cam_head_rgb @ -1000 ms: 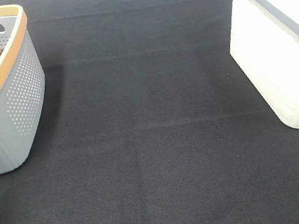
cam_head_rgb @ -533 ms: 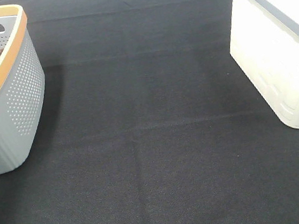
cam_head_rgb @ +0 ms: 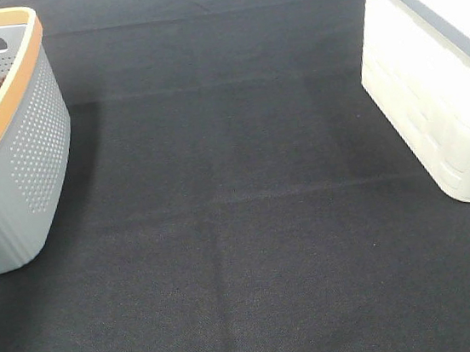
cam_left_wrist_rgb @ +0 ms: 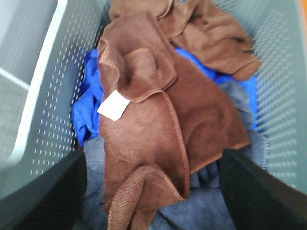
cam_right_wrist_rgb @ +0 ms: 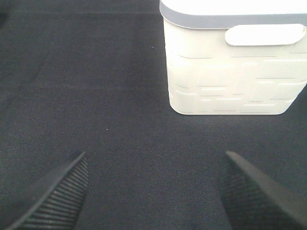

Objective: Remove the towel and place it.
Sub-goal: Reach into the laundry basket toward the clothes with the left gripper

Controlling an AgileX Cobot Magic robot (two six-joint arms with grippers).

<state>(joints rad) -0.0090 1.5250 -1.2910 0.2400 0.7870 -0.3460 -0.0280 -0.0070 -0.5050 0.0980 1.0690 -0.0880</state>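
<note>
Over on the left, the grey basket (cam_head_rgb: 35, 157) with its orange rim sits on the black mat (cam_head_rgb: 241, 227), a bit of brown fabric showing over its edge. Which cloth that is, the high view can't tell. Inside the basket, the left pincer (cam_left_wrist_rgb: 152, 155) hangs with its jaws spread wide, gripping nothing, one dark finger (cam_left_wrist_rgb: 53, 191) at each side of the pile. Right between those fingers lies the towel (cam_left_wrist_rgb: 158, 120) — reddish-brown, crumpled, its stitched hem curling, its small white tag (cam_left_wrist_rgb: 113, 106) facing up just ahead of the gap. Whether the fingers touch the fabric is not clear. Beyond the towel, farther from the pincer, a second brown cloth (cam_left_wrist_rgb: 216, 33) is bunched against the basket wall. A blue cloth (cam_left_wrist_rgb: 84, 115) peeks out from under the towel, and a grey cloth (cam_left_wrist_rgb: 192, 213) lies beneath it, close to the fingers. Across to the right, the right pincer (cam_right_wrist_rgb: 154, 157) is also wide open and empty, above the mat. The white bin (cam_right_wrist_rgb: 230, 72), grey-rimmed, stands ahead of it — offset toward one finger's side and well clear of both fingertips.
</note>
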